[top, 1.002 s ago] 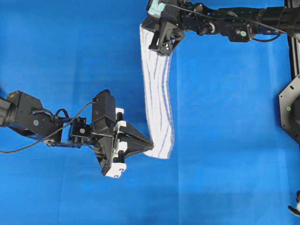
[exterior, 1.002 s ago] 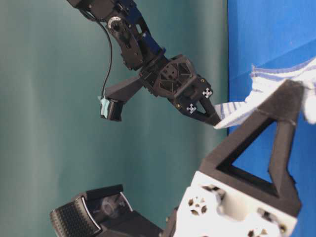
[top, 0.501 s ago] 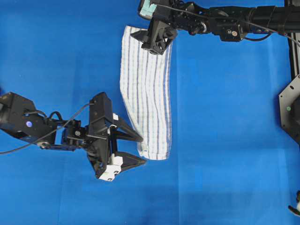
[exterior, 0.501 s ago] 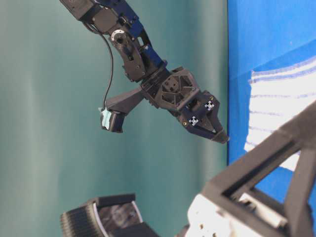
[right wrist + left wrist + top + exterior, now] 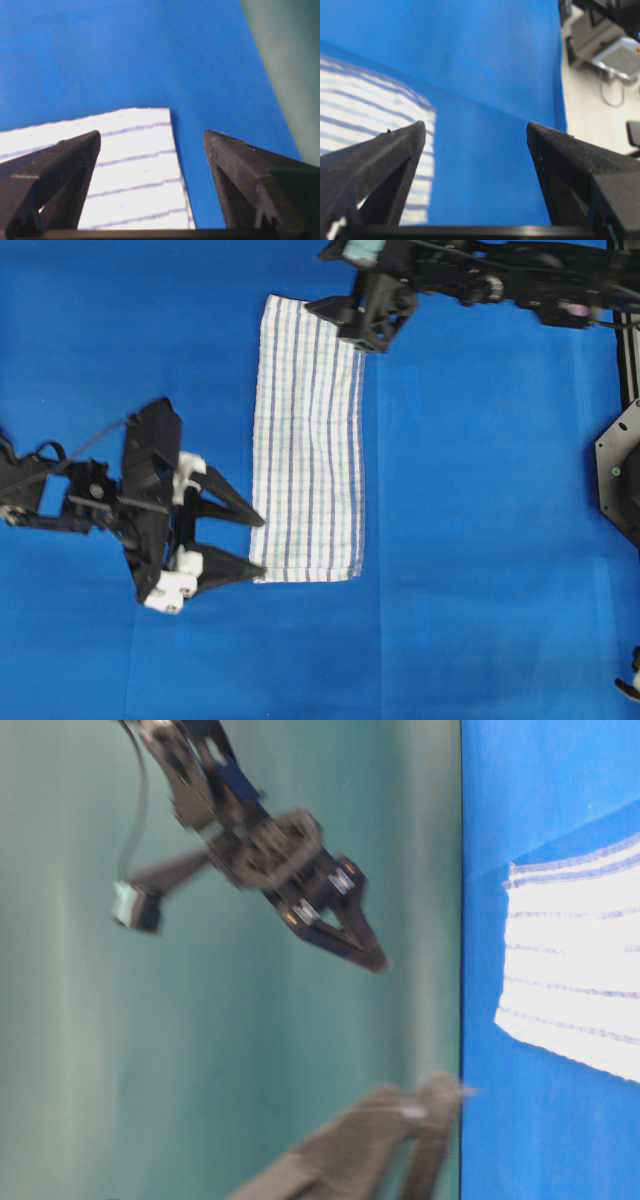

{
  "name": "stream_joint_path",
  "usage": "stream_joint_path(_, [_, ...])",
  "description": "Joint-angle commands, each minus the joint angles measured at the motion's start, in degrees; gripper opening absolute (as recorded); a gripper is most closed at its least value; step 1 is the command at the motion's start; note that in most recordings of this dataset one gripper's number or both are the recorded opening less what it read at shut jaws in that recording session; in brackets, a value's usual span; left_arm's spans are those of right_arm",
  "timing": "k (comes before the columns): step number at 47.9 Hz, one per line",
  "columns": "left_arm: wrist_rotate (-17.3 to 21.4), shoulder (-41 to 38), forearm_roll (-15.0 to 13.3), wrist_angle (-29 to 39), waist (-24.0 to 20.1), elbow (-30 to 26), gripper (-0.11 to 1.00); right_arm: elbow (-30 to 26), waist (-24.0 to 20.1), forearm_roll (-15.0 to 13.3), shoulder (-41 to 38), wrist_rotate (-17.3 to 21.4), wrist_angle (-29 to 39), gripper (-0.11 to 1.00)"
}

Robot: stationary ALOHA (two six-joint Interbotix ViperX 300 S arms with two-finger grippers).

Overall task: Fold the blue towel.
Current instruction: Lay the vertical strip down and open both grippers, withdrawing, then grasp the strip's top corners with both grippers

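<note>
The blue-striped white towel [image 5: 308,440] lies flat mid-table, long axis running between my grippers. My left gripper [image 5: 252,544], jaws apart, flanks its near-left corner; my right gripper [image 5: 345,325], likewise spread, overhangs the far-right corner.

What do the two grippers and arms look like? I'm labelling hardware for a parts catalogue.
Both arms are black. The left gripper has pointed triangular black fingers on white mounts, with a thin black cable behind. The right gripper is all black, with a teal-tipped wrist camera.
</note>
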State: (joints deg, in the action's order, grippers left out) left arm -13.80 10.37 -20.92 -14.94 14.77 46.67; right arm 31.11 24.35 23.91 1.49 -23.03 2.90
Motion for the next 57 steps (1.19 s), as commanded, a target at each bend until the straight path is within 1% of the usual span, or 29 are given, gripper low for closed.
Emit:
stream_joint_path(1, [2.29, 2.90, 0.26, 0.79, -2.55, 0.00, 0.77, 2.37, -0.18, 0.00, 6.15, 0.35, -0.18, 0.86])
stream_joint_path(4, [4.48, 3.60, 0.18, 1.76, -4.75, 0.09, 0.77, 4.48, -0.26, 0.18, 8.79, 0.44, -0.35, 0.86])
stream_joint_path(13, [12.92, 4.31, 0.26, 4.04, -12.30, 0.00, 0.77, 10.55, -0.26, 1.32, 15.21, 1.14, -0.88, 0.86])
stream_joint_path(14, [14.33, 4.31, 0.26, 4.31, -13.36, 0.00, 0.77, 11.16, -0.26, 1.58, 15.73, 1.32, -0.88, 0.86])
stream_joint_path(19, [17.93, 4.48, 0.26, 4.66, -16.52, 0.00, 0.77, 13.62, -0.26, 2.11, 18.54, 2.37, -0.88, 0.86])
stream_joint_path(24, [20.74, 4.48, 0.18, 4.66, -18.90, 0.18, 0.77, 16.08, -0.18, 2.29, 21.45, 3.69, -0.97, 0.86])
stream_joint_path(31, [21.97, 4.13, 0.18, 4.66, -20.39, 0.18, 0.77, 17.84, -0.26, 2.29, 23.38, 4.92, -0.97, 0.86])
stream_joint_path(41, [22.32, 3.96, 0.26, 4.66, -22.41, 0.18, 0.77, 17.40, 0.26, 2.64, 21.01, 5.10, -2.02, 0.86])
stream_joint_path(45, [23.03, 3.34, 0.26, 4.48, -24.70, 0.18, 0.77, 16.96, 1.23, 3.16, 19.16, 5.10, -3.34, 0.86])
stream_joint_path(53, [26.37, -0.26, 0.26, 4.04, -30.50, 0.18, 0.77, 15.73, 3.43, 5.71, 13.18, 5.10, -6.42, 0.86])
stream_joint_path(57, [26.54, -2.64, 0.26, 3.43, -32.96, -0.18, 0.77, 15.03, 4.04, 6.77, 10.28, 5.10, -7.73, 0.86])
